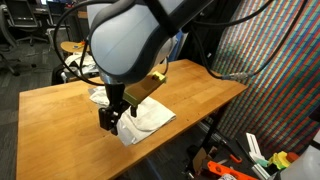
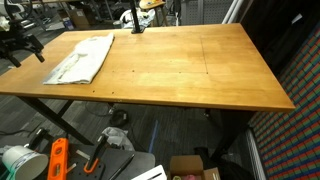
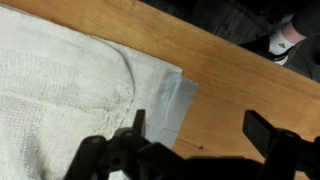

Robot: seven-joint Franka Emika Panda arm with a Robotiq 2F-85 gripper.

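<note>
A white towel (image 1: 146, 119) lies crumpled flat on the wooden table (image 1: 200, 95). It also shows in an exterior view (image 2: 85, 57) near the table's corner and in the wrist view (image 3: 70, 90), where a smoother grey-white corner sticks out from under it. My gripper (image 1: 108, 121) hangs just above the towel's edge. It is open and empty. In the wrist view (image 3: 200, 132) one finger is over the towel's corner and the other over bare wood. In an exterior view the gripper (image 2: 20, 46) is at the frame's left edge.
The table (image 2: 190, 70) is bare wood away from the towel. A patterned partition (image 1: 275, 70) stands beside the table. In front of the table lie orange tools (image 2: 58, 158), a cardboard box (image 2: 190, 167) and a white bucket (image 2: 15, 160). Office chairs and clutter stand behind.
</note>
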